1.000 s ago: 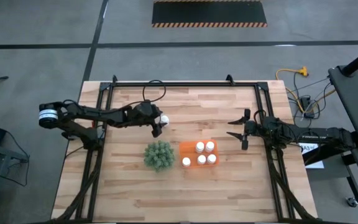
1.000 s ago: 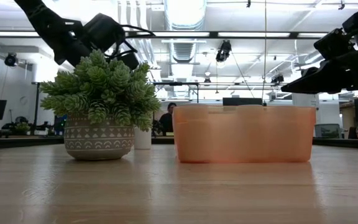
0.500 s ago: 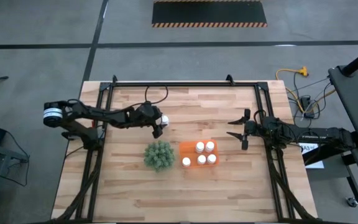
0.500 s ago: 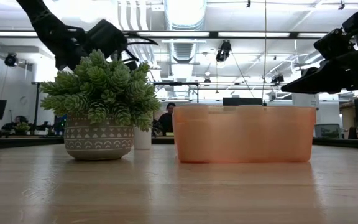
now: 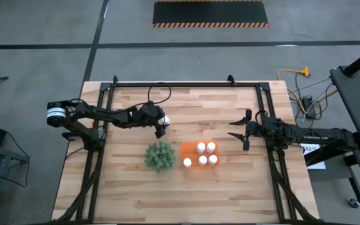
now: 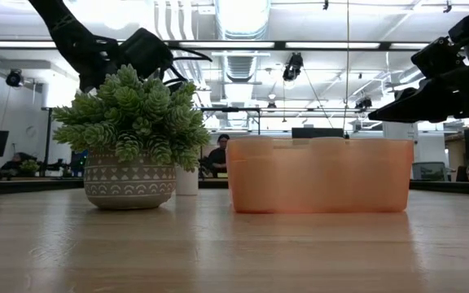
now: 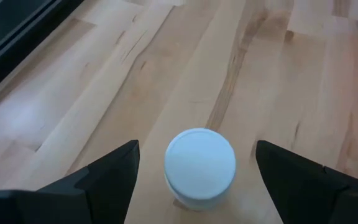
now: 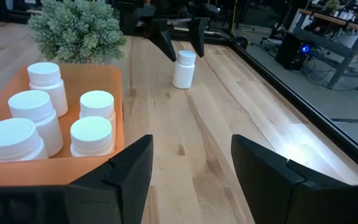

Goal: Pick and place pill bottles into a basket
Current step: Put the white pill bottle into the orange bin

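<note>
Above the last bottle (image 7: 200, 165), my left claw (image 5: 160, 127) hangs spread; next I'd lower and pinch.

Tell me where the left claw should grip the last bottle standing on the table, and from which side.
Grip the loose pill bottle across its round body just under the cap, coming in at a slant from above and the left. It stands upright, apart from the plant and basket, and the left claw hangs open over it, one finger on each side. The right claw waits open.
</note>
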Controlling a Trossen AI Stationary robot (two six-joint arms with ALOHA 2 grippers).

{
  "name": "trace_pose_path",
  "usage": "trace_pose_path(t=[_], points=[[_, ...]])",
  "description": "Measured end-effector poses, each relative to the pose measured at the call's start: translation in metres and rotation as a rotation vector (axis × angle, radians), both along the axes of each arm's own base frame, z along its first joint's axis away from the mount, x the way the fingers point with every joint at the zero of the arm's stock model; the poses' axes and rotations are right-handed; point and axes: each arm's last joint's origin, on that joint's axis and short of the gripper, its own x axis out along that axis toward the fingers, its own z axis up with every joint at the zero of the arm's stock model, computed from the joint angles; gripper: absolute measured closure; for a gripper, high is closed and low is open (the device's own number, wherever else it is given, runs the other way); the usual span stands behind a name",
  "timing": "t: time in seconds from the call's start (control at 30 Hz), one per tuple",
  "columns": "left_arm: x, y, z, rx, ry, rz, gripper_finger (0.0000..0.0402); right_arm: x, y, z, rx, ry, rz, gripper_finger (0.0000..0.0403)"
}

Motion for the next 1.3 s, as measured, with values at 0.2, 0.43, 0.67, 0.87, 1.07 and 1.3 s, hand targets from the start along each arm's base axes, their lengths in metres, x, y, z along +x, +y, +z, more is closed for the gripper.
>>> trace_pose_path(t=[0.2, 0.43, 0.67, 0.87, 1.07, 1.3], points=[[0.0, 0.0, 0.0, -0.002, 0.0, 0.001, 0.0103, 0.0, 0.0, 0.0, 0.001, 0.0, -0.001, 0.0195], [0.0, 0.0, 0.0, -0.002, 0.0, 0.001, 0.0156, 0.0, 0.0, 0.0, 0.0, 0.0, -0.001, 0.0195], [0.0, 0.0, 0.0, 0.002, 0.004, -0.003, 0.0237, 0.0, 0.0, 0.0, 0.001, 0.0, -0.001, 0.0195], [0.002, 0.0, 0.005, 0.013, -0.003, -0.023, 0.0261, 0.0, 0.0, 0.0, 0.0, 0.0, -0.001, 0.0195], [0.005, -0.003, 0.018, -0.011, -0.062, -0.081, 0.0261, 0.0, 0.0, 0.0, 0.001, 0.0, -0.001, 0.0195], [0.009, -0.014, 0.029, -0.018, -0.064, -0.129, 0.0261, 0.0, 0.0, 0.0, -0.001, 0.0, -0.001, 0.0195]])
